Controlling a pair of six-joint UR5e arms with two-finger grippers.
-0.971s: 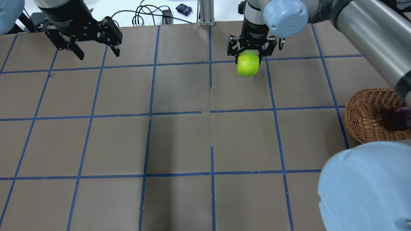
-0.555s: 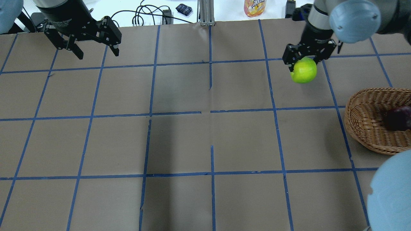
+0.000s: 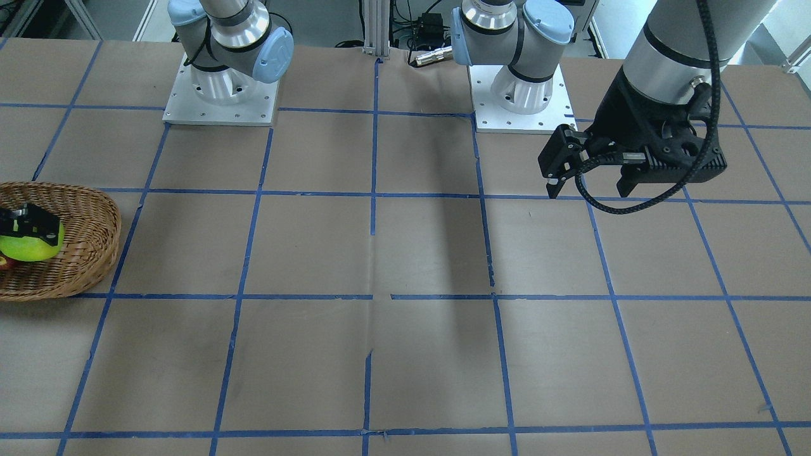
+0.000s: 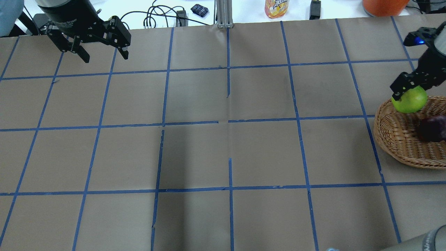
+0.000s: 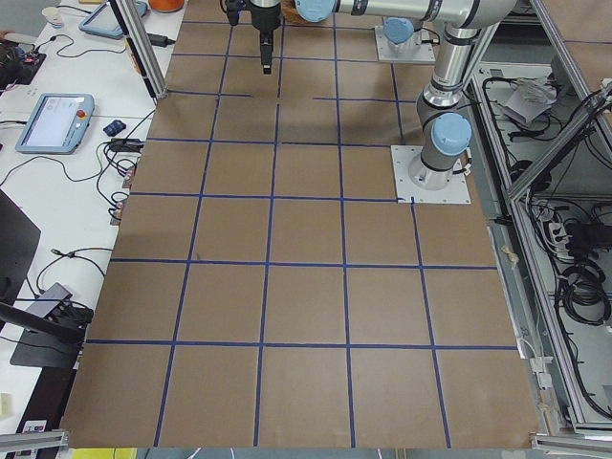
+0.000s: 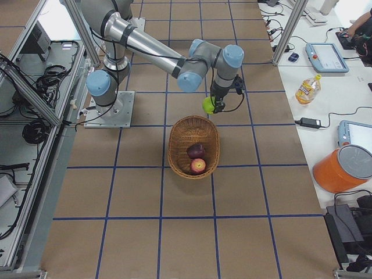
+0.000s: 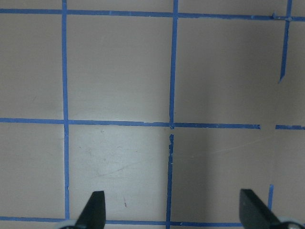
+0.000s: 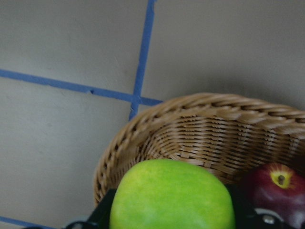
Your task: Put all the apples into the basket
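Green apple [image 4: 409, 100] carried over rim of basket [image 4: 380, 122], clamped in right gripper [image 4: 410, 94], left gripper [image 4: 105, 58] spread, empty

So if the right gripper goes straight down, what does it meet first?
Likely the basket, its inner wall near the rim, touched first by the green apple the right gripper holds; height is unclear.

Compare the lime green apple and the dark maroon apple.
Colour: the lime green apple is bright green; the dark maroon apple is near-black red. State: the green one is clamped in the right gripper's fingers, raised over the brown wicker basket's end; the maroon one lies loose inside it. Both are round, similar size.
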